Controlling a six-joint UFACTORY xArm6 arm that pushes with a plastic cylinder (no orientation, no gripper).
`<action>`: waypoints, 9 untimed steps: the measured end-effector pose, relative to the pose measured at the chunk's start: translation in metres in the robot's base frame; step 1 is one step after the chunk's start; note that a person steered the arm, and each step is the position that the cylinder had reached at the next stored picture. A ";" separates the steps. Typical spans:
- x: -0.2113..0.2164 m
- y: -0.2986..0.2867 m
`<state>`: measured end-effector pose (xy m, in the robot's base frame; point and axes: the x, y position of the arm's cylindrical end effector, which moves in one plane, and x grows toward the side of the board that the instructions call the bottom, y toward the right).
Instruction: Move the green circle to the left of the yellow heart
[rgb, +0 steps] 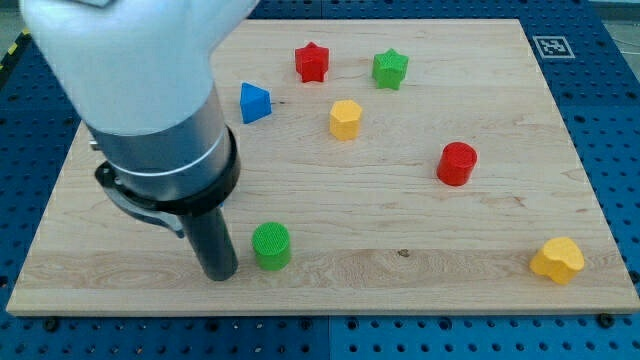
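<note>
Arm (140, 70) fills view's upper left: big white casing, smooth, glossy, rounded at shoulder. Below it, grey metallic cylinder section, brushed look, thin pale seam ring near lower edge. Then wide black collar, matte, with small black bracket or tab jutting at view's left. From collar, dark rod, straight, round, black, narrower than collar. My tip (221, 276): blunt flat end, same dark finish.

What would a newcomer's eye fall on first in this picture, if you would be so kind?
The big white and grey arm fills the view's upper left, and my tip sits just left of the green circle near the board's bottom edge. Far off at the view's bottom right lies the yellow heart, alone in its corner.
</note>
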<state>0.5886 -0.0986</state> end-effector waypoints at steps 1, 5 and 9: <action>-0.001 0.015; -0.044 0.038; -0.014 0.051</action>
<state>0.5745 -0.0478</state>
